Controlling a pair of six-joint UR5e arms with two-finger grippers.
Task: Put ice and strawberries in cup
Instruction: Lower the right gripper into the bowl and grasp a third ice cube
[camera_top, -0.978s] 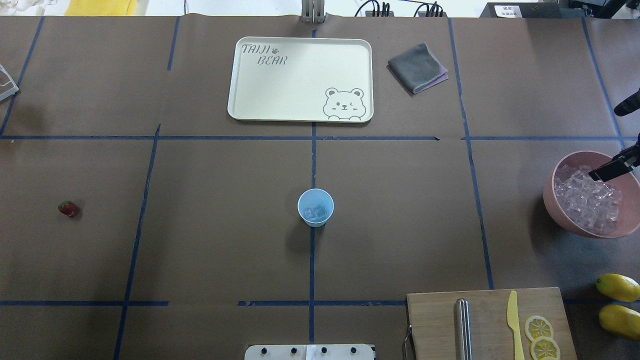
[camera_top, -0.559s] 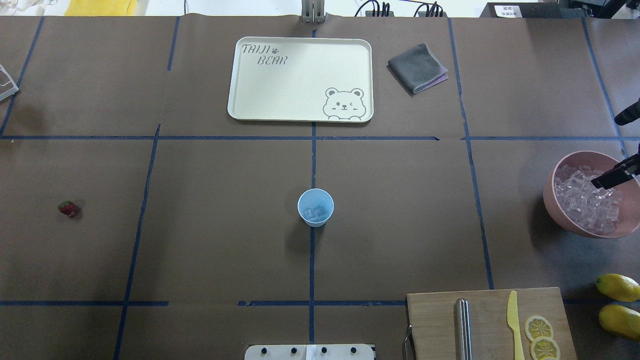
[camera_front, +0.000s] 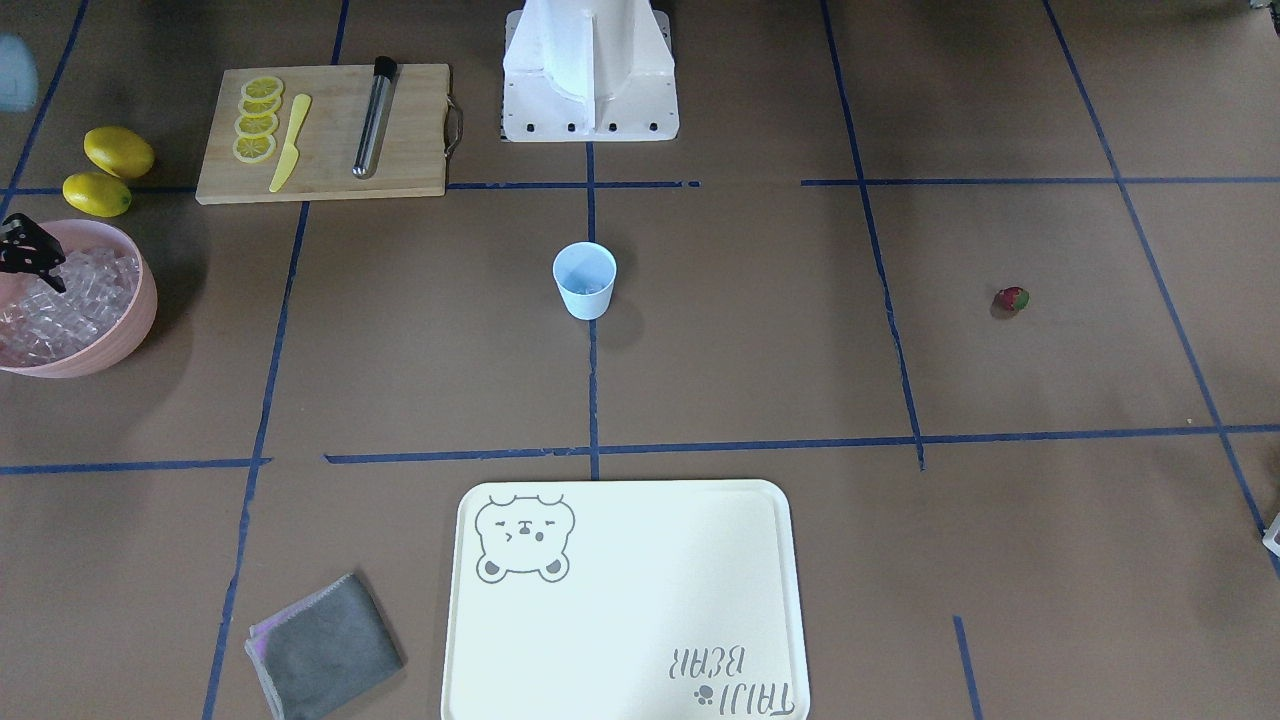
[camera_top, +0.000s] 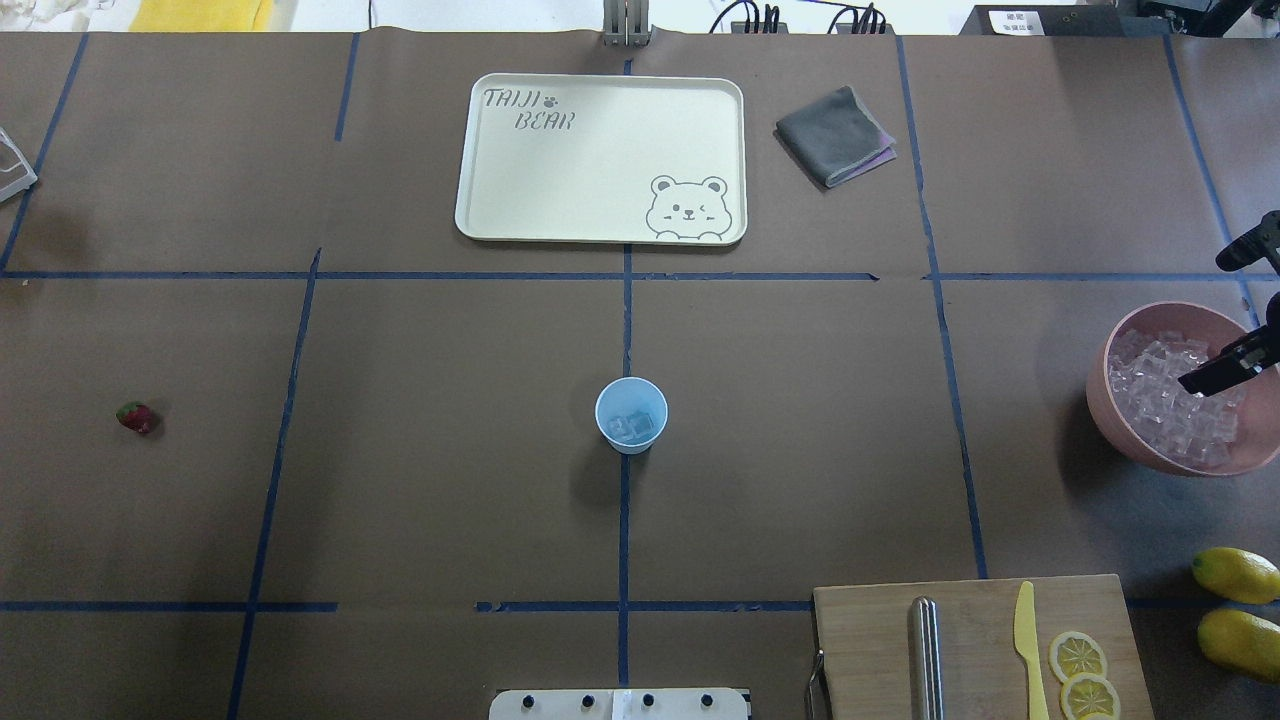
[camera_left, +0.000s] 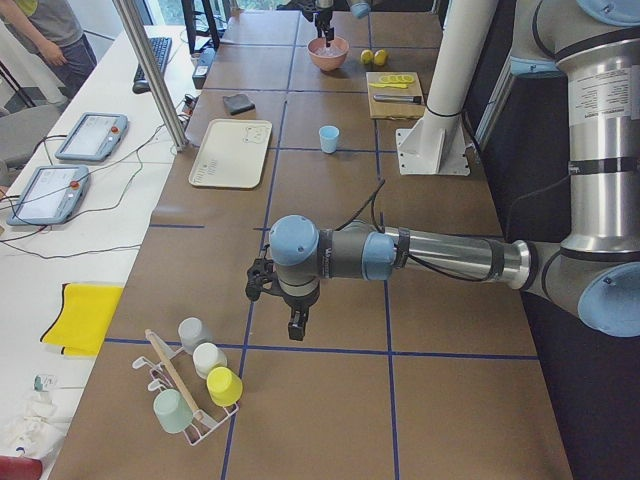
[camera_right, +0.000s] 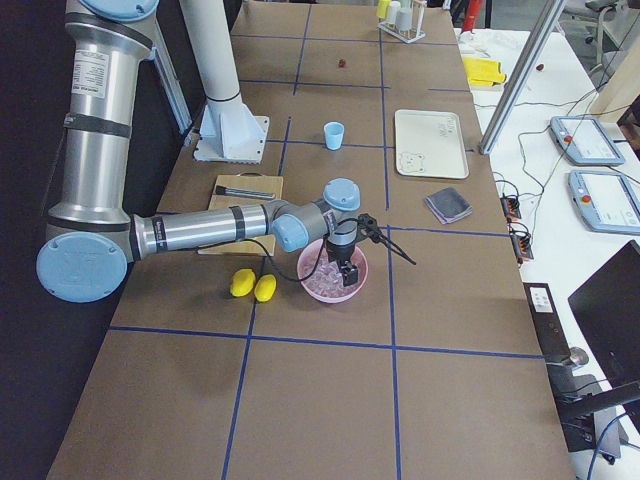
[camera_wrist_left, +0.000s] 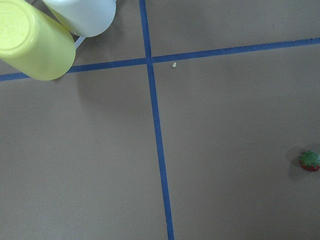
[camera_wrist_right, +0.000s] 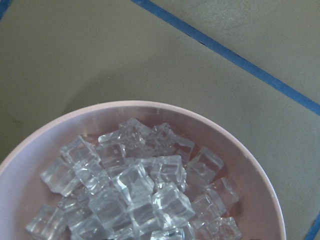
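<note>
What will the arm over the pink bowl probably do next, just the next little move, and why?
Most likely the right gripper dips into the bowl and closes on one cube of ice. It hangs right above the heap, and the cup holds only a few cubes.

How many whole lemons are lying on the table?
2. The first lemon and the second lemon lie close together on the robot's right, beside the cutting board and near the pink bowl. No other seems hidden.
</note>
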